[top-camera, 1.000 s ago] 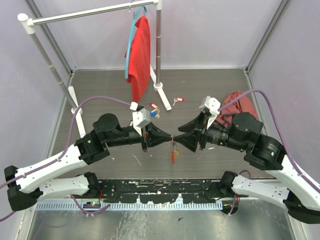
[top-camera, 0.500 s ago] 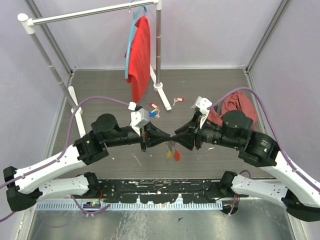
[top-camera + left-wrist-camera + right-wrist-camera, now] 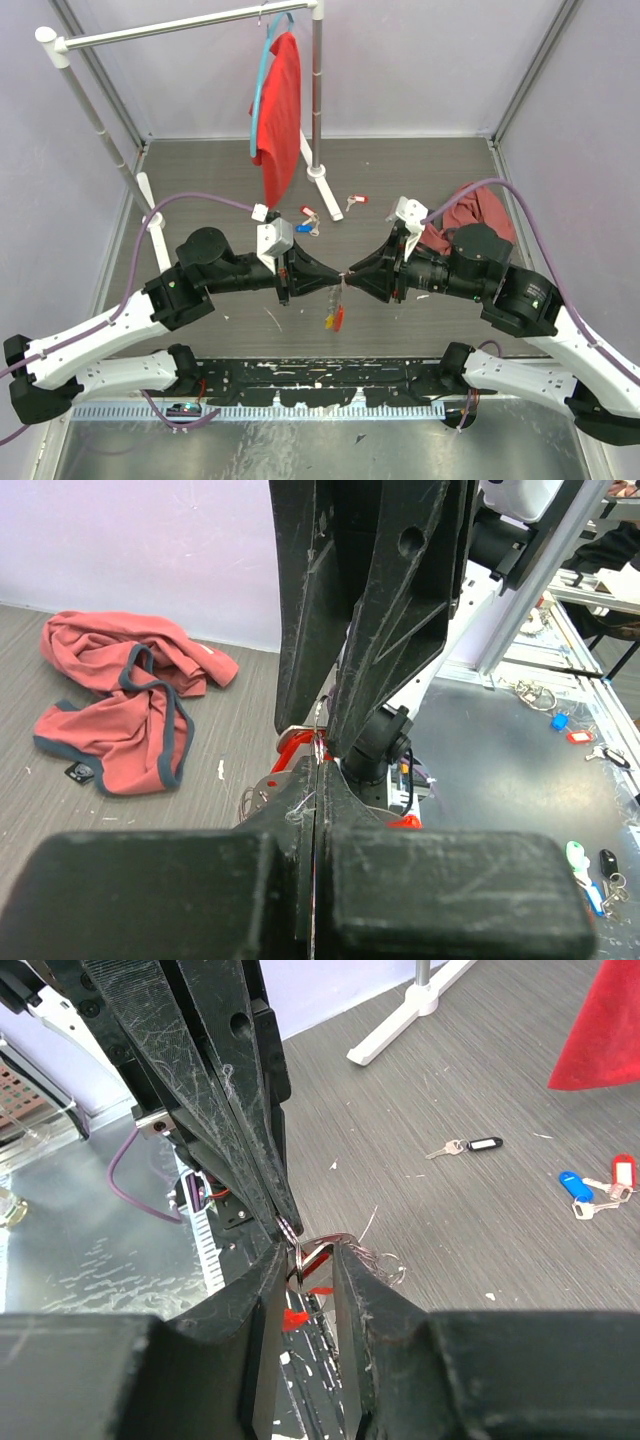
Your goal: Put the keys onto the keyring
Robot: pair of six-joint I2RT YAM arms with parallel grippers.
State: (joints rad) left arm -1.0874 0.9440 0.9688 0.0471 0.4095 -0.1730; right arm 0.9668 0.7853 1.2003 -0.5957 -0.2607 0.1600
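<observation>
threading seems underway: left gripper (image 3: pixel 333 277) pinches shut on the red-handled silvery chain keyring (image 3: pixel 338 316), right gripper (image 3: pixel 352 275), barely open, is closing but grips nothing yet; next, i reckon, fine alignment.

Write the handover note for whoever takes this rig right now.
Left gripper: shut on a thin metal piece, key or chain unclear.
Right gripper: closing on the keyring loop, tip to tip with the left, above the table.
Hanging below: red piece, yellow tag.
Loose keys: blue-tagged, black-tagged, red-tagged.
Done: one key at most. Left: thread the loose ones.
</observation>
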